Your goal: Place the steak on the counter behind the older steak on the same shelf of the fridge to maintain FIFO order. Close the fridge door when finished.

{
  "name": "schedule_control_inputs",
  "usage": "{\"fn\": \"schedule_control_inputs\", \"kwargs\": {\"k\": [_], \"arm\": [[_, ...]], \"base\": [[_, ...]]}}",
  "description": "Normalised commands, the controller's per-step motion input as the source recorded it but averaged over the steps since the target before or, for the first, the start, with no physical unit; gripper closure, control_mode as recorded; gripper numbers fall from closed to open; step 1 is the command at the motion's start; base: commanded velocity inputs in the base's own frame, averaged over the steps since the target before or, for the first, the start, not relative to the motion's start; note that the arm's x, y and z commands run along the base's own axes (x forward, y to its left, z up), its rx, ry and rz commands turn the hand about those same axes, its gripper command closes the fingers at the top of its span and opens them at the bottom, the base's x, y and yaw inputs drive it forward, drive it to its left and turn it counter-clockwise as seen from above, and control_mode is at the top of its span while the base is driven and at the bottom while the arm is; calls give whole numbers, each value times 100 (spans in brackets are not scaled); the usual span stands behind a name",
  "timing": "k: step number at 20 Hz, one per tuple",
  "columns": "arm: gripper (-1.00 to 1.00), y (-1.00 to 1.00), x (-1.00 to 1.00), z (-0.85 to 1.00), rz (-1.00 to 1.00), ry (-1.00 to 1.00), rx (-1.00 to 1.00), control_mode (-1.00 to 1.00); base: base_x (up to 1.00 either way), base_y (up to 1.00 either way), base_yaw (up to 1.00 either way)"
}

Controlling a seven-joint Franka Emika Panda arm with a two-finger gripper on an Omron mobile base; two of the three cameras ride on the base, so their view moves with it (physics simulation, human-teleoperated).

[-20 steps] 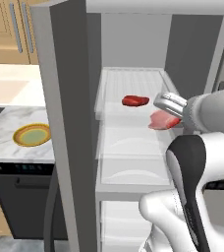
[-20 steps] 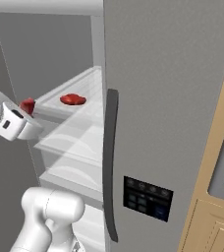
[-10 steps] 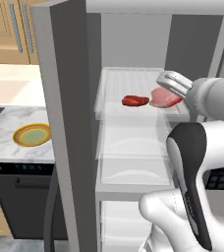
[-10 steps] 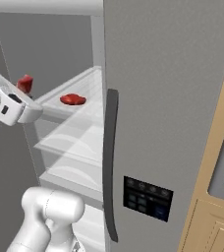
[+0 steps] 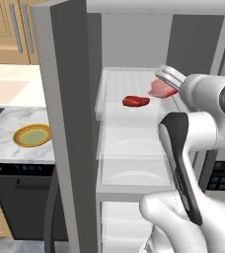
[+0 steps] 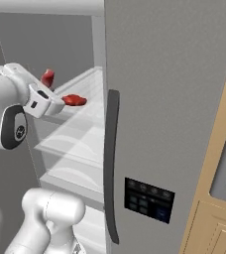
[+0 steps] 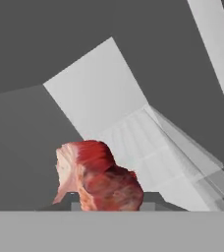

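Grip: we hold the steak (image 5: 160,89) with the gripper (image 5: 167,83), jaws clamped on its edge, so it hangs clear above the shelf (image 5: 115,109).
Position: we carry it inside the fridge (image 5: 134,34), just beyond the older steak (image 5: 135,101), aiming behind it.
Textures: pale pink, fat-edged slab; dark red flat oval; translucent rimmed tray.
Door: the fridge door (image 6: 169,99) stands open.

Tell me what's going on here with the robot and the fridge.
The robot's gripper is shut on a pale pink steak, holding it inside the open fridge above a clear shelf. A darker red steak already lies on that shelf, nearer the front. The carried steak hasn't been set down yet, and the fridge door is open.
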Motion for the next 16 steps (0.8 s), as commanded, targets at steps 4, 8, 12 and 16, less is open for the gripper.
{"fn": "schedule_control_inputs", "kwargs": {"k": [4,8,12,16], "arm": [[100,-34,56,0,0,17,2,-100],[100,-21,57,-6,0,6,1,-100],[100,-3,70,-20,-1,0,0,-100],[100,0,73,-26,-4,0,0,-100]], "base": [[0,0,0],[0,0,0],[0,0,0],[0,0,0]]}}
